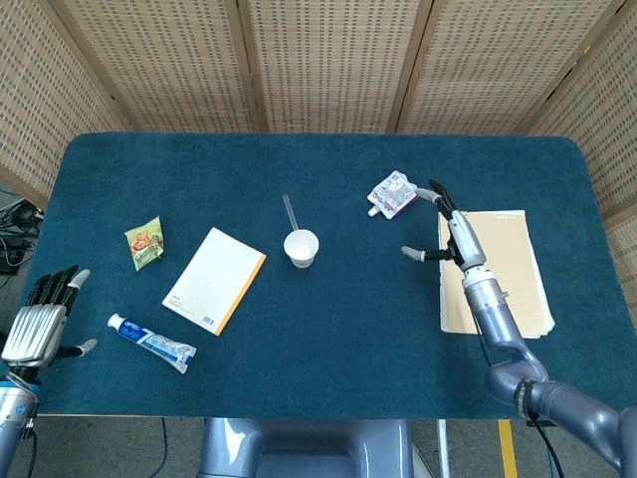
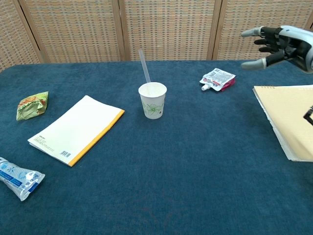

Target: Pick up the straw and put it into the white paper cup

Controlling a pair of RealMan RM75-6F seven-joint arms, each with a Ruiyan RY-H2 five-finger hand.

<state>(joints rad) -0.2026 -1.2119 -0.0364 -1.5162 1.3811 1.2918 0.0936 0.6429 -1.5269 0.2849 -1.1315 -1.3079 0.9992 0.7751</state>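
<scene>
The white paper cup [image 1: 301, 248] [image 2: 152, 100] stands upright near the middle of the blue table. A clear straw [image 1: 290, 211] [image 2: 144, 66] stands in the cup, leaning back and to the left. My right hand [image 1: 450, 233] [image 2: 279, 43] hovers well to the right of the cup, over the left edge of the tan pad, fingers spread and holding nothing. My left hand [image 1: 42, 317] hangs at the table's near left corner, fingers apart and empty; the chest view does not show it.
A white notebook with an orange spine [image 1: 214, 280] [image 2: 76, 129] lies left of the cup. A toothpaste tube [image 1: 151, 342] [image 2: 17, 177] and a green snack packet [image 1: 144, 242] [image 2: 32, 105] lie further left. A red-and-white pouch [image 1: 393, 193] [image 2: 217, 79] and a tan pad [image 1: 493, 271] [image 2: 288, 117] lie to the right.
</scene>
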